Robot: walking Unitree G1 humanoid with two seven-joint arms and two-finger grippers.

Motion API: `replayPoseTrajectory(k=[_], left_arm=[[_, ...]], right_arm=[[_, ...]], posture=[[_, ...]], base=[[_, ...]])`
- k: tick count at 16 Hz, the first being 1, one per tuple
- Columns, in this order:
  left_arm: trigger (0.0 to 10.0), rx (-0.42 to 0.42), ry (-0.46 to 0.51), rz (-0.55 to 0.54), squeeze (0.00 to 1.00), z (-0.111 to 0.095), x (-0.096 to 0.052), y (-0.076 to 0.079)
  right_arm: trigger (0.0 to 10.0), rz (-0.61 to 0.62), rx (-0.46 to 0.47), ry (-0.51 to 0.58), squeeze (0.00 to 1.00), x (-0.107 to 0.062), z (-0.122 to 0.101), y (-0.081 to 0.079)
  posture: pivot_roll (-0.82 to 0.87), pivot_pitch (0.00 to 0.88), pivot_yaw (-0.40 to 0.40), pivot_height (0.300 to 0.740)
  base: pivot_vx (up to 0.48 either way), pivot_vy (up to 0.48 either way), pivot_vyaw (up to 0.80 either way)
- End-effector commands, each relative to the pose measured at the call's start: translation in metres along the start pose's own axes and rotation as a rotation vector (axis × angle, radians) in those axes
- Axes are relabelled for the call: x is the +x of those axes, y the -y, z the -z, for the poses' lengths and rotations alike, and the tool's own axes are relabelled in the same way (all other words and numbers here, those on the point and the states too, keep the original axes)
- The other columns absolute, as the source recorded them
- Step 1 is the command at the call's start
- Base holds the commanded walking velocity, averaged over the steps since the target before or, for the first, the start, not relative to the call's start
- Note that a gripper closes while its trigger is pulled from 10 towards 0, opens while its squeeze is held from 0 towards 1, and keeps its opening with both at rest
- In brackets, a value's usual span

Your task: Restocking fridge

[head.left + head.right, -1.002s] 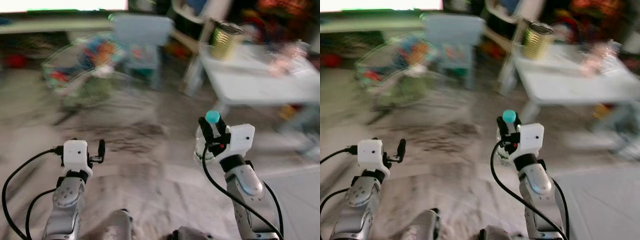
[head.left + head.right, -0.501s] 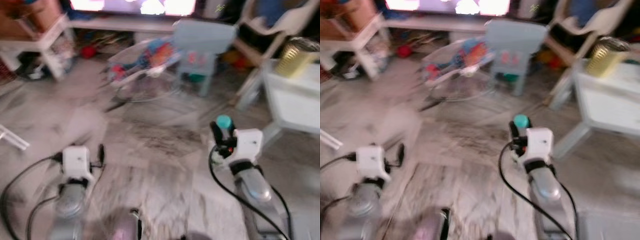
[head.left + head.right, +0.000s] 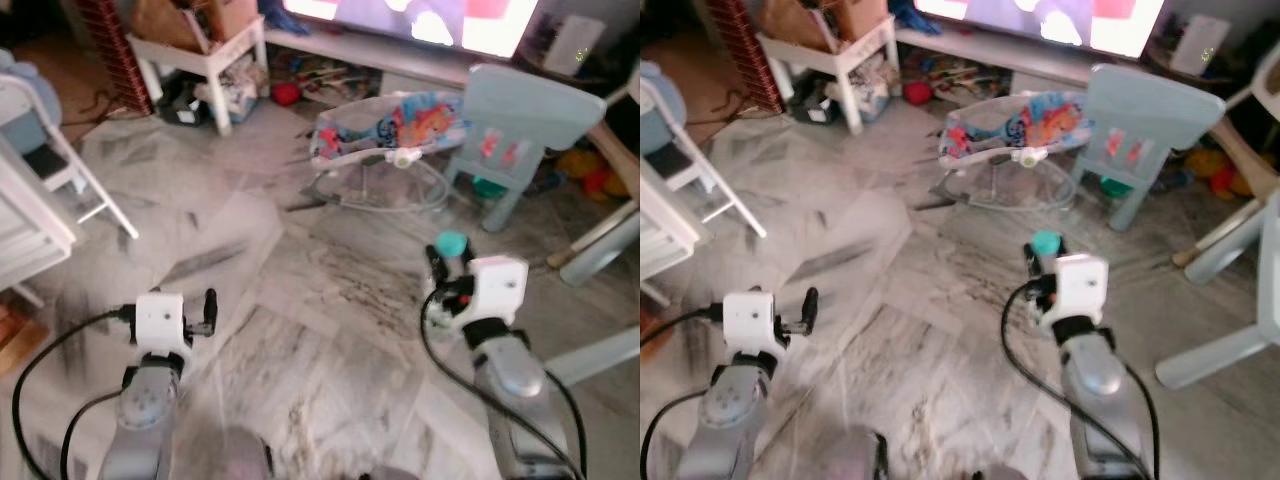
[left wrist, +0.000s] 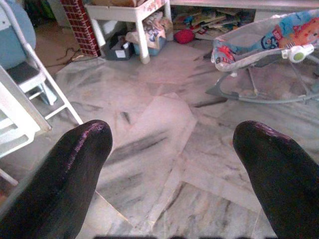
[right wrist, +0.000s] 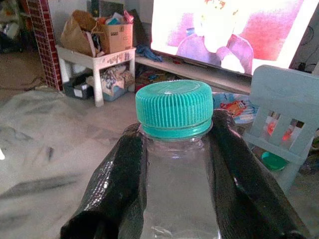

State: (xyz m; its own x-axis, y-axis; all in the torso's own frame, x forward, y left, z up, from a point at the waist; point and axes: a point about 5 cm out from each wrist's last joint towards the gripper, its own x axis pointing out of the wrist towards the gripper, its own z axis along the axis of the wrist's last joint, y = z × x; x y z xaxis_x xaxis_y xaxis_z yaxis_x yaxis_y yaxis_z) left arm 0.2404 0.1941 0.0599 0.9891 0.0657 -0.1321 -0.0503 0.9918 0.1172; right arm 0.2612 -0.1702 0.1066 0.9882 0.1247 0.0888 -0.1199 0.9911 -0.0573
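Step in hand, as I judge it: transit. The robot carries one item for the fridge across a living room; no fridge in sight yet.

Right gripper [image 3: 447, 262]: clamped on a clear bottle [image 5: 178, 194] with a teal cap [image 5: 174, 108], one black finger [image 5: 113, 189] on each side of the neck and shoulder. Bottle upright, held out in front of the body on the right, above the marble floor [image 3: 300, 300]. Contents look clear; fill level not readable.

Left gripper [image 3: 800, 308]: holds nothing, fingers [image 4: 60, 174] spread wide apart, bare floor between them, arm forward on the left.

Surroundings: baby bouncer [image 3: 385, 125] and pale blue child's chair [image 3: 520, 125] far ahead and to the right, lit TV screen [image 5: 224, 30] beyond, small white counter [image 3: 200, 55] with boxes far left, white ladder-like frame [image 3: 40, 190] at the left edge.

Next move calls for: finding the fridge, keeping the bottle vertical and the grip firm, steering clear of the bouncer and chair. The free left gripper would likely take the door.

Versus earlier frames: whole view has swung left. The gold can has left the view, with only part of its white table still showing at the right edge; left-side furniture has come in. That is camera motion. The grip on the bottle is unchanged, and blur is reduced.
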Motion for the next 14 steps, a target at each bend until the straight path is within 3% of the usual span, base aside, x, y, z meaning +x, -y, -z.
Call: replayPoseTrajectory(k=[1, 5, 7, 14], left_arm=[[10.0, 0.009, -0.016, -0.014, 0.0, 0.002, 0.001, -0.005], [10.0, 0.016, -0.007, -0.032, 0.0, 0.0, 0.005, -0.008], [10.0, 0.017, -0.003, -0.028, 0.0, -0.001, 0.007, -0.007], [10.0, 0.041, 0.017, -0.035, 0.0, -0.003, 0.01, -0.005]], right_arm=[[10.0, -0.017, 0.009, 0.029, 0.0, 0.004, -0.005, -0.002], [10.0, -0.063, -0.012, 0.048, 0.0, 0.008, -0.01, -0.005], [10.0, -0.109, -0.038, 0.065, 0.0, 0.009, -0.013, -0.014], [10.0, -0.146, -0.038, 0.086, 0.0, 0.014, -0.017, -0.016]], posture=[[0.05, 0.119, -0.075, 0.74], [0.05, 0.117, -0.081, 0.74], [0.05, 0.116, -0.082, 0.74], [0.06, 0.116, -0.084, 0.74]], base=[[0.0, 0.48, 0.0], [0.0, 0.48, 0.13], [0.0, 0.48, 0.8], [0.0, 0.48, 0.8]])
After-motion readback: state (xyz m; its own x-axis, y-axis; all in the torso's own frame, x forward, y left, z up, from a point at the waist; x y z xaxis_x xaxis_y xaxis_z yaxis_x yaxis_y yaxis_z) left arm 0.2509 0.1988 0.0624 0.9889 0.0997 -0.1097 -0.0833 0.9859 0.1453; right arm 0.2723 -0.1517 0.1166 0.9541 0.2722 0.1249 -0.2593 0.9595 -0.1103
